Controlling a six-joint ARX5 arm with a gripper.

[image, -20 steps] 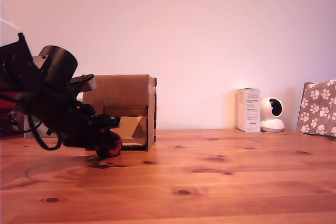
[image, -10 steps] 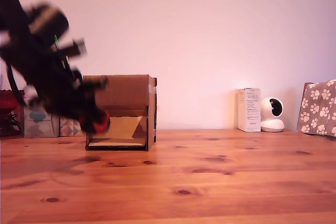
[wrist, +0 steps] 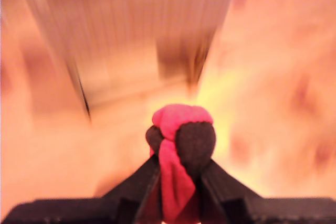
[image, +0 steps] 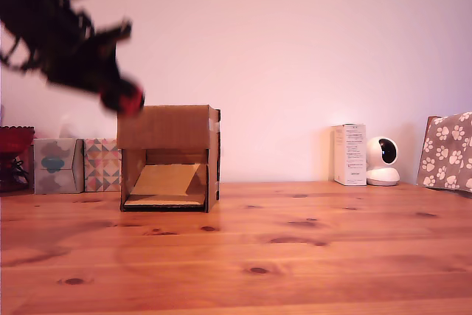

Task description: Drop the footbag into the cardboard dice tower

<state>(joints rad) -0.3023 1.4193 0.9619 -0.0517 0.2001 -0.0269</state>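
The claw point(image: 127, 99) is rising, gripping the footbag point(wrist: 181, 135) — next carrying rightward over the cardboard dice tower point(image: 169, 156) before releasing.

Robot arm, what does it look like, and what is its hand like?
The arm is black and chunky, with dark cables looping beside it and a pale patch near the top. It is too blurred for markings. The hand has two black fingers widening toward a black base.

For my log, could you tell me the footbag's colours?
Red and black panels on the footbag, clearest in the wrist view.

Home room, wooden table point(image: 310, 256), tissue boxes point(image: 77, 165)
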